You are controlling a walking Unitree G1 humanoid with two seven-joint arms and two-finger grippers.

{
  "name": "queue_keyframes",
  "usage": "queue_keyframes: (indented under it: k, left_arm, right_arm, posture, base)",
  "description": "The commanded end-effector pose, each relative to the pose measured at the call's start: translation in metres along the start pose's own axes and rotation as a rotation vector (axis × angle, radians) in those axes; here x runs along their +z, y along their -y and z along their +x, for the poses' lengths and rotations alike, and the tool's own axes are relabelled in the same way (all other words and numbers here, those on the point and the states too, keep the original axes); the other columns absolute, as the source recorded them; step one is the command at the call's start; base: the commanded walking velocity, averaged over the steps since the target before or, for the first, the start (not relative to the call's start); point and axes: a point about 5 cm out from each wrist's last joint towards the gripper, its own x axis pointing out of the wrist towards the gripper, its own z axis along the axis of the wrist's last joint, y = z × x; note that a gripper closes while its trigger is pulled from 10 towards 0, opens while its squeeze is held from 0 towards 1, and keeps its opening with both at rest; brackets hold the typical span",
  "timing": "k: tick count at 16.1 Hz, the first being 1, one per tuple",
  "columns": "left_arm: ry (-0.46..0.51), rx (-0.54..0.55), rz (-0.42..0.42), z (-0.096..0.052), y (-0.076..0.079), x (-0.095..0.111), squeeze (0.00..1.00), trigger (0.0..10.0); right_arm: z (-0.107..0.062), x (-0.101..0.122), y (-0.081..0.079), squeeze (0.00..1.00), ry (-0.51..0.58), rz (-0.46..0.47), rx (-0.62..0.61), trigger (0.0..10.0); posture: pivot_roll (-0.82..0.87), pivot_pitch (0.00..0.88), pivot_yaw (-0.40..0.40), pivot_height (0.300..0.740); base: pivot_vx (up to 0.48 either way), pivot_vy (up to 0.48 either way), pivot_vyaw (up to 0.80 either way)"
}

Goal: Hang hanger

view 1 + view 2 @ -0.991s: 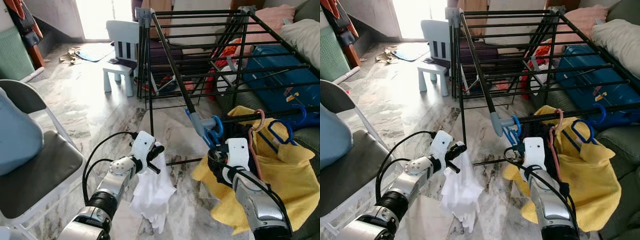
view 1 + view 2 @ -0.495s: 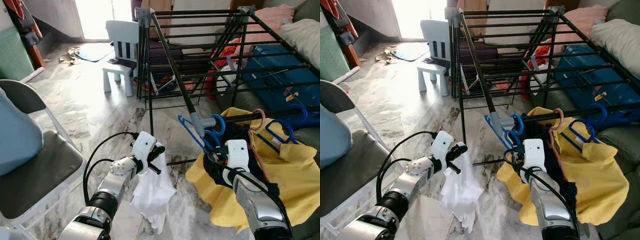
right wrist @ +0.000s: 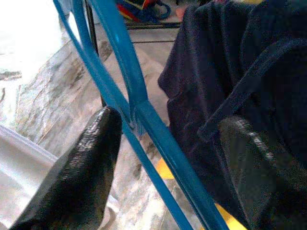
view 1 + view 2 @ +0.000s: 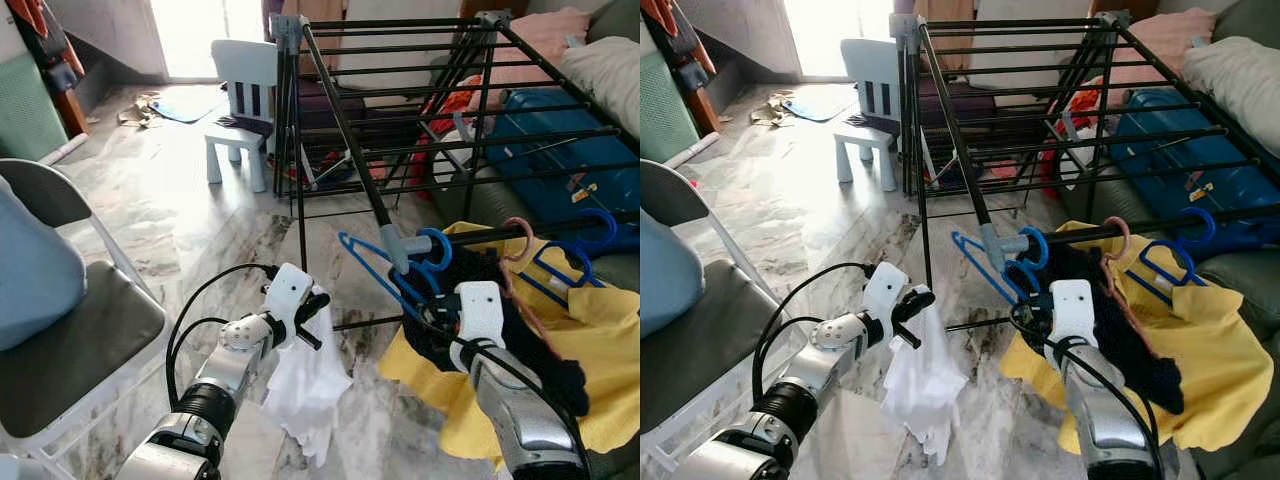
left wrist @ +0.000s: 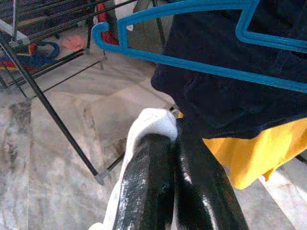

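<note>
Your right gripper (image 3: 163,158) has its two black fingers spread wide, and the blue hanger (image 3: 125,91) runs straight through the gap between them. One bar of it lies against the inner face of one finger (image 3: 81,163); the other finger (image 3: 259,167) is apart from it, with a dark navy garment (image 3: 216,81) behind it.

From the head camera, the blue hanger (image 4: 385,270) hangs by its hook at the near corner of the black drying rack (image 4: 400,110), at about 11 o'clock from the right gripper's white wrist housing (image 4: 478,310) and just beside it. The navy garment (image 4: 520,350) lies draped over a yellow cloth (image 4: 600,340) at 3 o'clock from that gripper. More hangers, one pink and others blue, hook on the same rack bar further toward 2 o'clock.

Your left gripper (image 4: 312,308) is clamped shut on a white cloth (image 4: 305,385), which droops toward the marble floor (image 4: 190,220). It sits at 9 o'clock from the hanger, well apart from it.

A white child's chair (image 4: 243,100) stands at 11 o'clock beyond the rack.
</note>
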Motion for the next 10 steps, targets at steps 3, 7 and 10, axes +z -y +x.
queue_keyframes:
  k: [3,7,10]
  left_arm:
    - [-0.001,0.0,0.019,0.001,-0.001,0.003,0.0,10.0]
    - [-0.001,0.001,0.023,0.001,-0.001,0.003,0.0,10.0]
    - [-0.002,0.001,0.023,0.002,-0.001,0.003,0.0,10.0]
  right_arm:
    - [-0.007,0.007,0.002,0.21,0.055,-0.044,-0.014,10.0]
    - [-0.02,0.006,0.009,0.0,0.035,-0.088,0.021,10.0]
    - [-0.029,0.003,0.019,0.0,0.013,-0.131,0.059,10.0]
  posture:
    - [-0.03,0.0,-0.041,0.74]
    - [-0.03,0.0,-0.043,0.74]
    - [-0.03,0.0,-0.043,0.74]
  base:
    - [0.0,0.0,0.0]
    - [0.0,0.0,0.0]
    - [0.0,0.0,0.0]
